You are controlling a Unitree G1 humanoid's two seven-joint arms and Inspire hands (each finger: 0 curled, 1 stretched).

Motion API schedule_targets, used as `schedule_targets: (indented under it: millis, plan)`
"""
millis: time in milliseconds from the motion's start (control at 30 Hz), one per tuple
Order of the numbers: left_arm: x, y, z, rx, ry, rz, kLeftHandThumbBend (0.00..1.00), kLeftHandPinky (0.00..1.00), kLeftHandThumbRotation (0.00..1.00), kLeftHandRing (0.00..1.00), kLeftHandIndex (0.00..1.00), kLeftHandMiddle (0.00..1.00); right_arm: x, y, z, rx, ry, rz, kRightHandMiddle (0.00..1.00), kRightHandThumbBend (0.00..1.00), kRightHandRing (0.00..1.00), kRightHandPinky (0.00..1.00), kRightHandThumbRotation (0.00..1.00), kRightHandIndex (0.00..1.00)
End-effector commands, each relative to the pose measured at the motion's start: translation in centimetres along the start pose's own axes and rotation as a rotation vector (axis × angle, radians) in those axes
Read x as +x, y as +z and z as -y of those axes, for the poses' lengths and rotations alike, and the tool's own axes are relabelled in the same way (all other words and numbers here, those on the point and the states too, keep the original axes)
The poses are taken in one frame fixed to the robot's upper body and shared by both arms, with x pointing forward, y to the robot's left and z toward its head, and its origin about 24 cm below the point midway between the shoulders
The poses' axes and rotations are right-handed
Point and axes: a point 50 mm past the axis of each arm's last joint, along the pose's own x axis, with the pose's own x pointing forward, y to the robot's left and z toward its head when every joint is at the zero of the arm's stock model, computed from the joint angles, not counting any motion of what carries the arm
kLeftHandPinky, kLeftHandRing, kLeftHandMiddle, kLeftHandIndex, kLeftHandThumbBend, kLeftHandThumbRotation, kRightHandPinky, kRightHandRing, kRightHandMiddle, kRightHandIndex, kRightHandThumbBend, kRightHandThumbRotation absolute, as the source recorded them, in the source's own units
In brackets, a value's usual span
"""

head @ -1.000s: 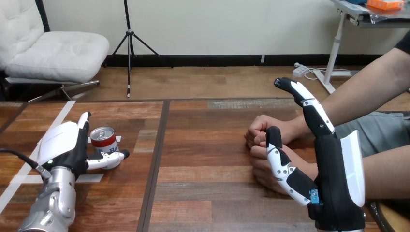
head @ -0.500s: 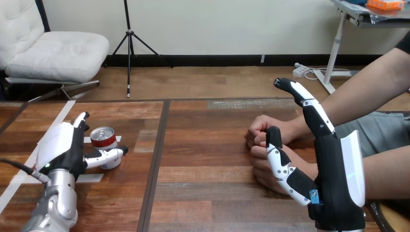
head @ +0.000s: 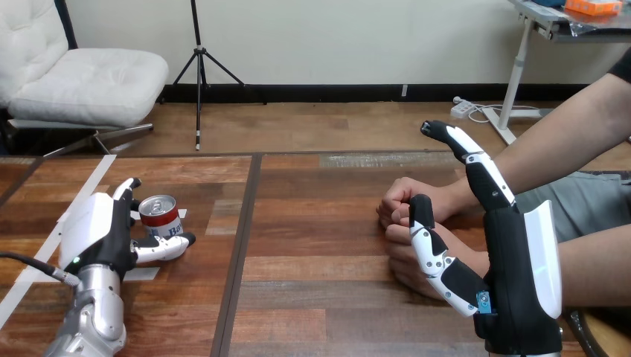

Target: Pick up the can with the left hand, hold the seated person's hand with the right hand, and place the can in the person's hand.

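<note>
My left hand (head: pixel 97 227) flanks the can (head: pixel 158 214) at the table's (head: pixel 312 245) nine o'clock, fingers apart and ready to clamp, while my right hand (head: pixel 521 253) stands open well above the person's hands (head: pixel 402 204) at three o'clock, not yet placed to hold one.

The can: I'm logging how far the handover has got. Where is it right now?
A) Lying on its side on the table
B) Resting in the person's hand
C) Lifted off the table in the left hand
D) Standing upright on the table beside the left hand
D: the can stands upright on the table right beside the left hand, whose thumb reaches across in front of it, well apart from the person's hands.
</note>
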Motion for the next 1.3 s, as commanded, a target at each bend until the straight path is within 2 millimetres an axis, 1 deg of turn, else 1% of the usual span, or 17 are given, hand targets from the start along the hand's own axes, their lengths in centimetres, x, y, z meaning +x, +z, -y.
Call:
schedule_targets:
  millis: [0,300,500,767,1267]
  plan:
    - [1.78,2.84,-1.81,-0.049,0.07,0.07,0.79,0.68,0.32,0.74,0.9,0.79,1.56,1.03,0.7,-0.011,-0.027,0.097,0.86,0.2,0.88,0.88,0.0,0.82]
    - [1.79,2.95,-1.53,-0.044,0.06,0.068,0.8,0.67,0.35,0.75,0.91,0.79,1.57,1.01,0.77,-0.013,-0.024,0.094,0.86,0.2,0.88,0.89,0.0,0.82]
    - [1.8,3.07,-1.35,-0.042,0.053,0.067,0.82,0.67,0.38,0.76,0.92,0.81,1.59,1.01,0.83,-0.014,-0.02,0.096,0.86,0.2,0.88,0.89,0.0,0.82]
    - [1.8,3.18,-1.1,-0.038,0.045,0.061,0.85,0.7,0.42,0.8,0.94,0.85,1.68,1.04,0.93,-0.028,-0.019,0.102,0.86,0.2,0.88,0.89,0.0,0.82]
    - [1.76,3.4,-0.81,-0.065,0.058,0.053,0.86,0.71,0.42,0.82,0.93,0.88,1.78,1.02,0.99,-0.03,-0.015,0.103,0.86,0.2,0.88,0.89,0.0,0.82]
